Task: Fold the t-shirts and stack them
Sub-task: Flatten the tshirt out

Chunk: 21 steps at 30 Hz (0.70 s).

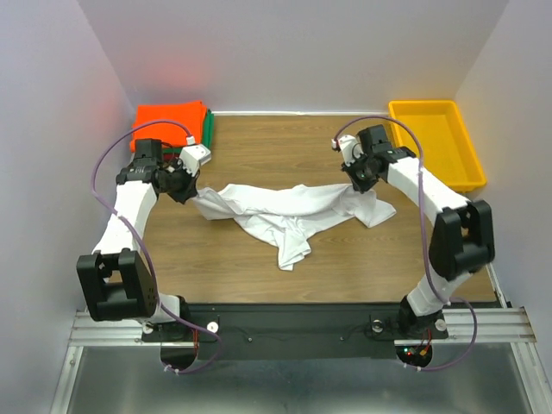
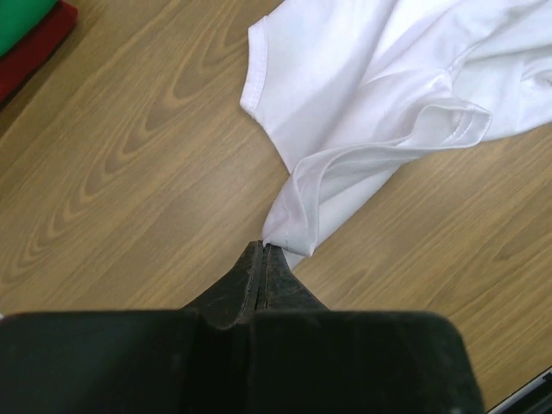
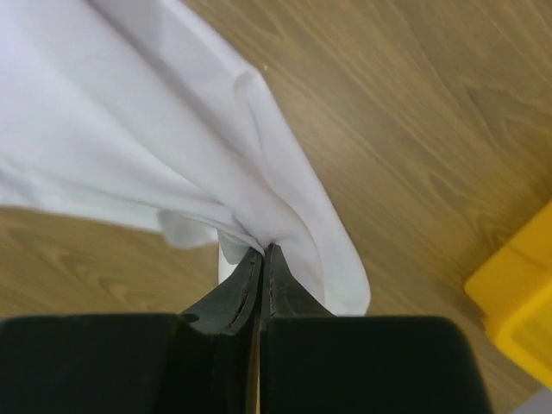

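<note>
A white t-shirt lies crumpled across the middle of the wooden table, stretched between the two arms. My left gripper is shut on the shirt's left end; in the left wrist view its tips pinch a folded hem of the white t-shirt. My right gripper is shut on the right end, and the right wrist view shows cloth of the white t-shirt bunched at the closed tips. Folded orange, green and dark red t-shirts are stacked at the far left corner.
A yellow plastic tray stands at the far right, its corner showing in the right wrist view. Edges of the green and red folded shirts show at the upper left of the left wrist view. White walls enclose the table.
</note>
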### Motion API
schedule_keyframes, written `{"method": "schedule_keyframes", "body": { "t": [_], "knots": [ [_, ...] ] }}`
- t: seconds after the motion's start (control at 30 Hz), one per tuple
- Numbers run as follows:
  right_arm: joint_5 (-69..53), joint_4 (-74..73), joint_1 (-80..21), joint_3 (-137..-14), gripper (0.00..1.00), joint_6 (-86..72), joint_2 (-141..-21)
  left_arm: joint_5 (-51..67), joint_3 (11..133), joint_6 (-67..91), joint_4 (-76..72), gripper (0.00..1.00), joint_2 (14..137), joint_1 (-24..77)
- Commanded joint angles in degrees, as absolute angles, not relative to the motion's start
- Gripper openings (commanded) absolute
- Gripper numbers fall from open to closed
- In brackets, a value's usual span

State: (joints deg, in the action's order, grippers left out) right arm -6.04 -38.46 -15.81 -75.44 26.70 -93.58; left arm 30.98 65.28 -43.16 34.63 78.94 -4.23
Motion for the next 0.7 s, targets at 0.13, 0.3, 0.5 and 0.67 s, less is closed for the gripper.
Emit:
{"method": "schedule_keyframes", "body": {
  "t": [0.13,0.3,0.5,0.67],
  "knots": [
    [-6.7,-33.7,-12.1,-89.1,0.01,19.7,-109.3,29.7,66.4,-38.9,27.5,0.0,82.5,-4.2],
    [-5.8,-33.5,-11.0,-95.2,0.27,16.3,-113.2,27.7,66.4,-35.3,24.3,0.0,85.9,-4.2],
    [-11.8,-33.7,-11.0,-88.6,0.36,13.8,-102.4,29.0,67.2,-33.9,24.4,0.0,87.8,-4.2],
    [-19.5,-34.9,-11.1,-80.7,0.36,11.5,-95.2,29.4,67.1,-33.7,24.3,0.0,88.4,-4.1]
  ]
}}
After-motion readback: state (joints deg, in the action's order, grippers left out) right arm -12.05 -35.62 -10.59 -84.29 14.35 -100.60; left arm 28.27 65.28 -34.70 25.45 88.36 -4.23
